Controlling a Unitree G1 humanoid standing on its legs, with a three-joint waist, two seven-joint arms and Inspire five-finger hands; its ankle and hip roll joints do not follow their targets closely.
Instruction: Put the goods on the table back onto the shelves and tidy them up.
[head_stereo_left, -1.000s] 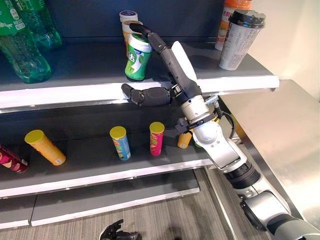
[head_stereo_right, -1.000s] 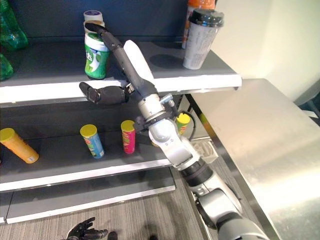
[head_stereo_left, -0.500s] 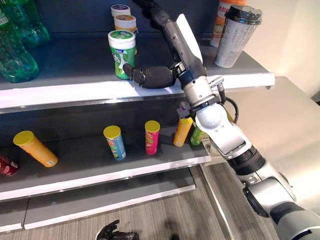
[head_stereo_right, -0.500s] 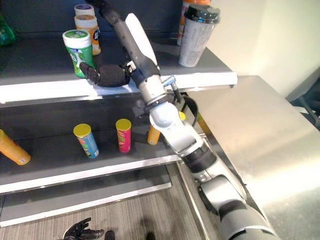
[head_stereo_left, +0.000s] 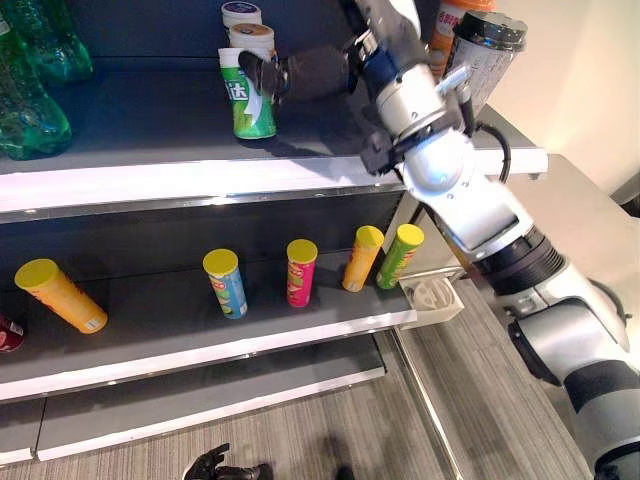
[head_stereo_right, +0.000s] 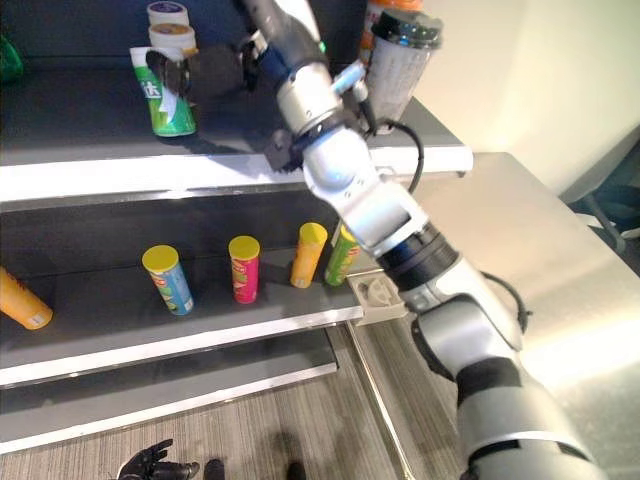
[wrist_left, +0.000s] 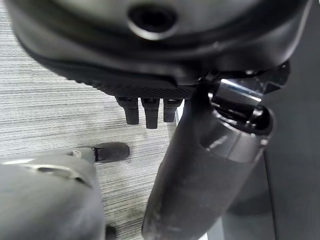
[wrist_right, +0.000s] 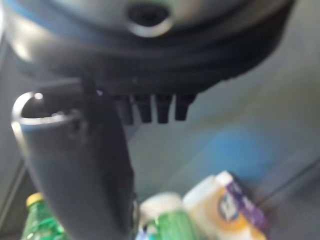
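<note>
Placement is judged under way: the green canister (head_stereo_left: 248, 98) on the top shelf (head_stereo_left: 150, 180) is touched by the right hand (head_stereo_left: 300, 72), grip unclear; release and withdrawal come next.

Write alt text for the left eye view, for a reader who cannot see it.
The robot's right hand reaches onto the upper shelf, its thumb against a green cylindrical canister tilted back in front of two white-lidded jars. On the shelf below, five small lidded tubes stand or lean, and green plastic bottles sit at the upper left.
</note>
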